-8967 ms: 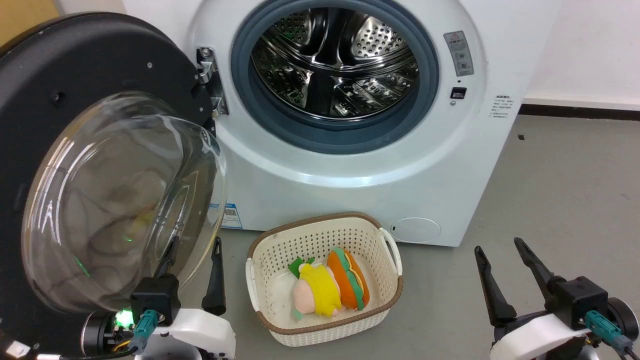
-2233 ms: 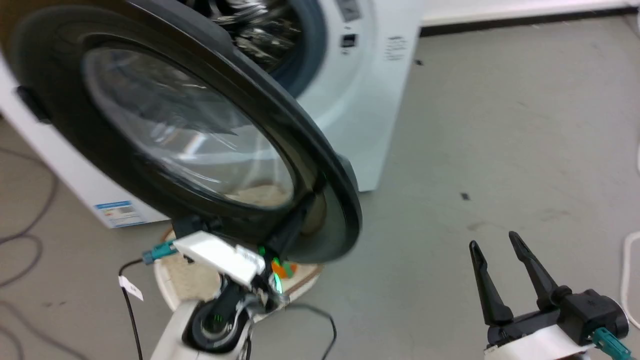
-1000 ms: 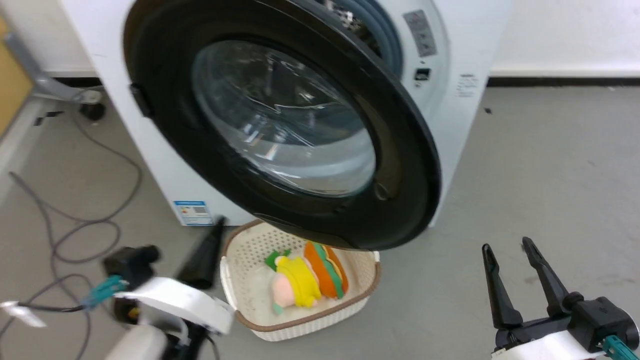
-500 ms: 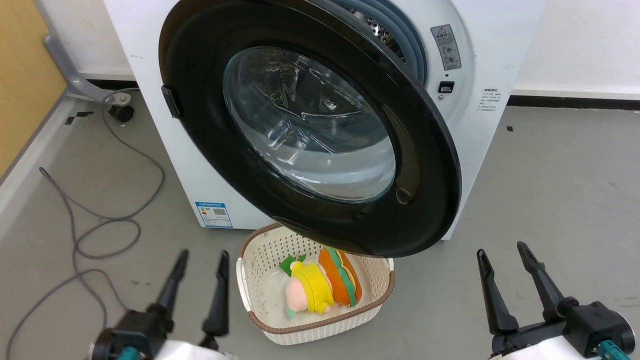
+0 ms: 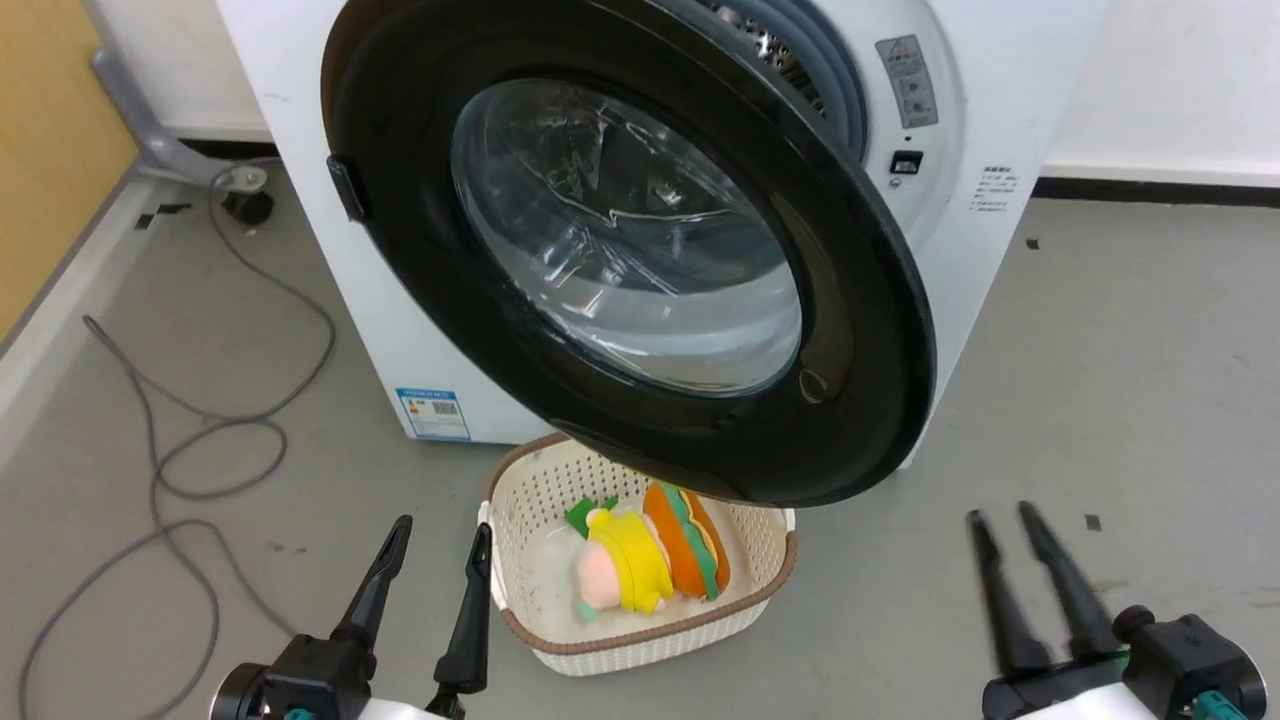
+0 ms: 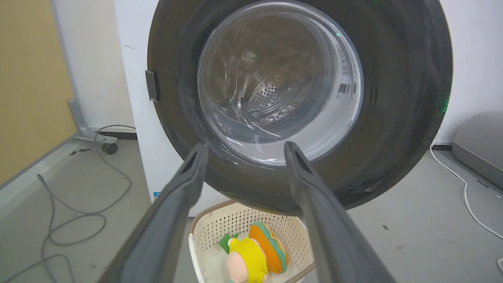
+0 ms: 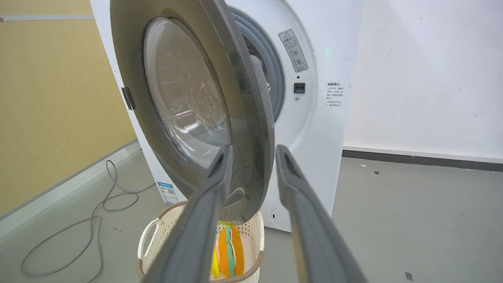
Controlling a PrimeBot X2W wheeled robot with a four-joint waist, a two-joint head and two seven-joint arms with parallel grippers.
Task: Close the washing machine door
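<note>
The washing machine door (image 5: pixel 620 240), a black rim around a bulging glass bowl, hangs partly swung in and ajar from the white washing machine (image 5: pixel 350 320). A slice of grey gasket and steel drum shows behind its upper right edge. My left gripper (image 5: pixel 435 540) is open low at the left, apart from the door, with nothing between its fingers. In the left wrist view the left gripper (image 6: pixel 245 145) faces the door's (image 6: pixel 393 98) outer face. My right gripper (image 5: pixel 1000 513) is open at the lower right, fingers fairly close together. The right gripper (image 7: pixel 254 148) looks at the door's free edge (image 7: pixel 243 78).
A cream perforated basket (image 5: pixel 640 650) with soft toys (image 5: pixel 640 565) sits on the floor under the door's lower edge. A grey cable (image 5: pixel 180 440) loops across the floor at the left, beside a wooden wall panel (image 5: pixel 50 150). A grey cushion (image 6: pixel 479 137) lies at the far right.
My left gripper has stayed open and come down slightly, pointing at the door. The right gripper's fingers have drawn closer together. The camera has shifted slightly; the door, wide open earlier, is now ajar.
</note>
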